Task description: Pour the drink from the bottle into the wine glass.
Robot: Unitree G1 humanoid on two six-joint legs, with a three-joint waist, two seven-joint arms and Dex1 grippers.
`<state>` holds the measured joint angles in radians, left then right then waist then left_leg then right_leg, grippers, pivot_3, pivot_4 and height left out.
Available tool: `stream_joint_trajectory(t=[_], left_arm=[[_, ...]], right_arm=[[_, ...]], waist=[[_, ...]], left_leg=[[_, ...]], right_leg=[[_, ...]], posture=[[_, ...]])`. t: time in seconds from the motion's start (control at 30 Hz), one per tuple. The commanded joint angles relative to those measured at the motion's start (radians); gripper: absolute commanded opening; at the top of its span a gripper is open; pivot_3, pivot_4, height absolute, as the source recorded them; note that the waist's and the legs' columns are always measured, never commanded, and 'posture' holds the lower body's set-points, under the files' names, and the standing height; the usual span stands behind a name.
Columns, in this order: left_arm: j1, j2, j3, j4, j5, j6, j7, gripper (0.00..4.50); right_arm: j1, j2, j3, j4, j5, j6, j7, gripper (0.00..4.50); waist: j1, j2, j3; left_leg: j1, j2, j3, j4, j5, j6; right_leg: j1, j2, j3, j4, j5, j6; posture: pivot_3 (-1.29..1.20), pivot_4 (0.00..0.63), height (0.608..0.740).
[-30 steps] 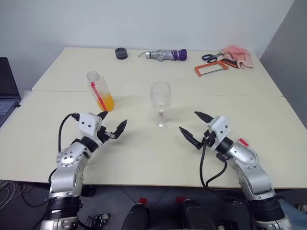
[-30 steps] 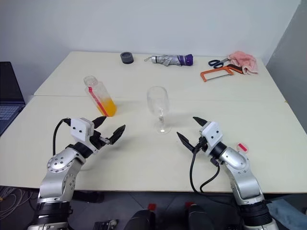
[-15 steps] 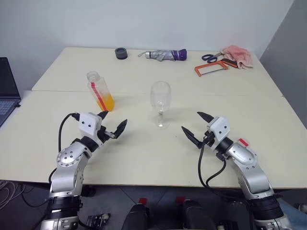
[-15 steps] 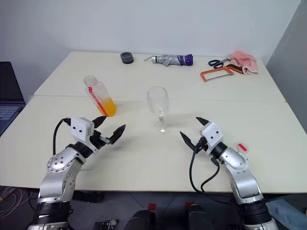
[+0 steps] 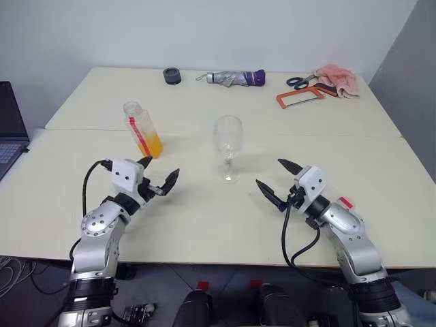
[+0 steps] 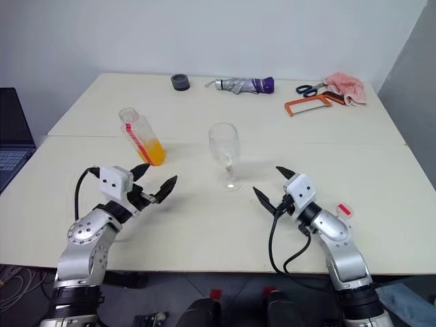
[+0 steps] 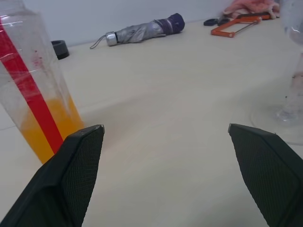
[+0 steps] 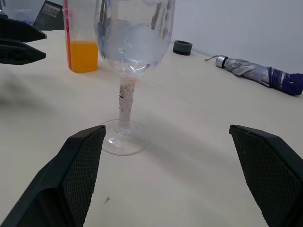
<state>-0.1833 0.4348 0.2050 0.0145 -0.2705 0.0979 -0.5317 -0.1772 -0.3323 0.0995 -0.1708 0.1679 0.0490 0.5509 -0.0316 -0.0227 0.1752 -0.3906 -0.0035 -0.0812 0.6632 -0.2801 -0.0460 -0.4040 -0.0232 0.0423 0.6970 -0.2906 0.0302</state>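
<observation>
Bottle: the bottle (image 5: 142,129) is stood upright on the bench (image 5: 204,218), on the robot's left, with no cap seen on its neck; a red strip is seen down its side.
Drink: the drink (image 5: 151,146) is held in the lower part of the bottle, orange-yellow.
Wine glass: the wine glass (image 5: 227,148) is stood upright near the bench's middle, to the right of the bottle and apart from it; no orange liquid is seen in its bowl.
Left end effector: the left end effector (image 5: 157,178) is held above the bench just in front of the bottle, fingers spread wide, nothing gripped, nothing touched.
Right end effector: the right end effector (image 5: 279,180) is held above the bench to the right of the glass foot, fingers spread wide, nothing gripped.
Far edge: a dark roll (image 5: 172,75), a folded umbrella (image 5: 235,78), scissors (image 5: 298,82), an orange saw (image 5: 300,98) and a pink cloth (image 5: 337,79) are laid along the back.
Left margin: a laptop (image 5: 9,129) is seen at the edge.
</observation>
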Motion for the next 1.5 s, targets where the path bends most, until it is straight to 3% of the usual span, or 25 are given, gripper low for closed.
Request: stream_joint_trajectory(t=[0.03, 0.53, 1.5], left_arm=[[-0.017, 0.001, 0.037, -0.004, 0.000, -0.027, 0.036, 4.50], [-0.061, 0.005, 0.103, 0.074, -0.001, -0.013, 0.158, 4.50], [-0.110, 0.037, 0.118, 0.139, 0.000, -0.022, 0.161, 4.50]], right_arm=[[-0.013, 0.004, -0.013, -0.042, 0.021, -0.012, 0.009, 4.45], [-0.012, -0.028, 0.041, -0.166, 0.136, 0.136, 0.133, 4.45], [-0.022, -0.044, 0.045, -0.228, 0.169, 0.210, 0.180, 4.45]], waist=[[0.000, 0.000, 0.000], [0.000, 0.000, 0.000], [0.000, 0.000, 0.000]], left_leg=[[0.000, 0.000, 0.000, 0.000, 0.000, 0.000], [0.000, 0.000, 0.000, 0.000, 0.000, 0.000], [0.000, 0.000, 0.000, 0.000, 0.000, 0.000]], right_leg=[[0.000, 0.000, 0.000, 0.000, 0.000, 0.000], [0.000, 0.000, 0.000, 0.000, 0.000, 0.000], [0.000, 0.000, 0.000, 0.000, 0.000, 0.000]], posture=[[0.00, 0.150, 0.740], [0.00, 0.150, 0.740], [0.00, 0.150, 0.740]])
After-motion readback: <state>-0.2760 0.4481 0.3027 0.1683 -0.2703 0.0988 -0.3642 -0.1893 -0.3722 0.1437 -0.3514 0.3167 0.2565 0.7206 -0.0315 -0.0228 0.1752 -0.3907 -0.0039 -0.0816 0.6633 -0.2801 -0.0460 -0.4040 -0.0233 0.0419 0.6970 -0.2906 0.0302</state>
